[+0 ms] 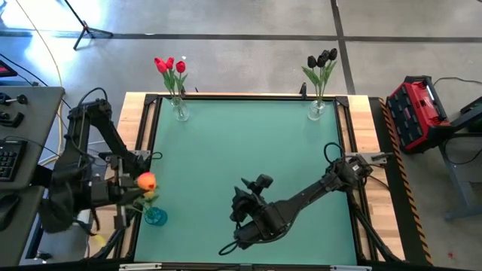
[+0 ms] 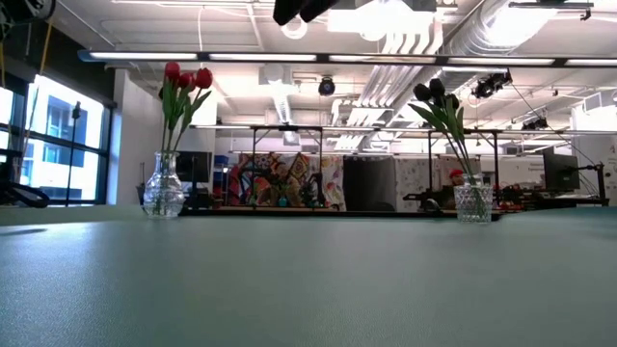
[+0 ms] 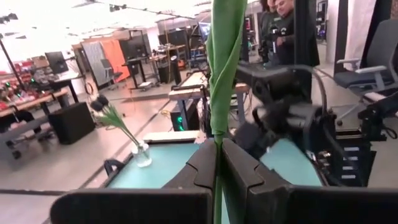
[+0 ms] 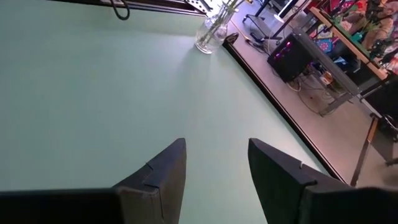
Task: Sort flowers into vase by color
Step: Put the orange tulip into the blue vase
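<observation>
An orange tulip point(image 1: 147, 181) is in my left gripper point(image 1: 135, 185) at the table's left edge, just above a small blue vase point(image 1: 156, 217). Its green stem point(image 3: 219, 74) fills the left wrist view. Whether the lower end is inside the blue vase, I cannot tell. Red tulips point(image 1: 170, 68) stand in a clear vase point(image 1: 180, 112) at the far left. Black tulips point(image 1: 322, 60) stand in a clear vase point(image 1: 316, 111) at the far right. My right gripper point(image 1: 242, 202) hovers open over the near middle of the table and holds nothing point(image 4: 216, 163). My left gripper is shut on the orange tulip's green stem with its wrapped leaf point(image 3: 218, 138), below the head. The two fingers point(image 3: 202, 163) pinch it and lie across it, coming level from the table's left side. The stem stands roughly upright, with the head above the fingers.
The green mat point(image 1: 248, 150) lies bare between the vases. A dark raised frame point(image 1: 348, 143) and wooden borders run round it. A red case point(image 1: 416, 113) sits off the right side, a desk with a keyboard point(image 1: 7, 158) off the left. People point(image 3: 283, 18) stand beyond the table.
</observation>
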### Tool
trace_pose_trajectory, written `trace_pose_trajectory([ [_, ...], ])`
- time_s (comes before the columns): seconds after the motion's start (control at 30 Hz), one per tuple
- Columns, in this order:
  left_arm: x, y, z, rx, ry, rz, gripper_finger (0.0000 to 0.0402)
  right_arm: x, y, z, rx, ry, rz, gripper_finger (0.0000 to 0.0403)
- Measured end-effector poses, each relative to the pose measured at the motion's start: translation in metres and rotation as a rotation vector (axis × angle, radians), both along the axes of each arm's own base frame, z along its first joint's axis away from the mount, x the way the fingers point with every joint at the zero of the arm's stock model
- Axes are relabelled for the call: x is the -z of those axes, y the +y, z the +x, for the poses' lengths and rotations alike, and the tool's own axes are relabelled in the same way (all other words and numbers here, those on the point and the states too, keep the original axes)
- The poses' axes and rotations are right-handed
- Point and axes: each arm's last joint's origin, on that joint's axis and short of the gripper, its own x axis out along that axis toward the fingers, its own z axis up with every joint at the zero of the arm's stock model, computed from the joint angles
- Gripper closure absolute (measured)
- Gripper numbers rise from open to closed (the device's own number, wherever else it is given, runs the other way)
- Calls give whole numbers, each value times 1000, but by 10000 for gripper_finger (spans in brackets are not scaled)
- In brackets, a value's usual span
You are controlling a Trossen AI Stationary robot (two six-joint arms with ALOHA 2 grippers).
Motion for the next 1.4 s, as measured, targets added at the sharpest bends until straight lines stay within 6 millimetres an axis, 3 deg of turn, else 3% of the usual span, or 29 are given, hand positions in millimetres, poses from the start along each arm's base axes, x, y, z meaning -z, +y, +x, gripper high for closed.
trace_pose_trajectory([
  [0.2, -40, -1, 4, -20, -6, -27, 401, 1, -8, 5, 17, 11, 21, 242],
  [0.47, -50, -1, -6, 28, -31, -152, 401, 1, -8, 4, 11, 22, 35, 242],
  [0.67, -56, -6, -8, 101, -28, -132, 401, 2, -8, 4, 6, 41, 66, 242],
  [1.2, 40, -86, -34, 197, -8, -84, 401, 2, -7, 5, 5, 41, 95, 242],
  [1.4, 65, -95, -36, 195, -10, -80, 401, 2, -6, 6, 4, 23, 106, 242],
])
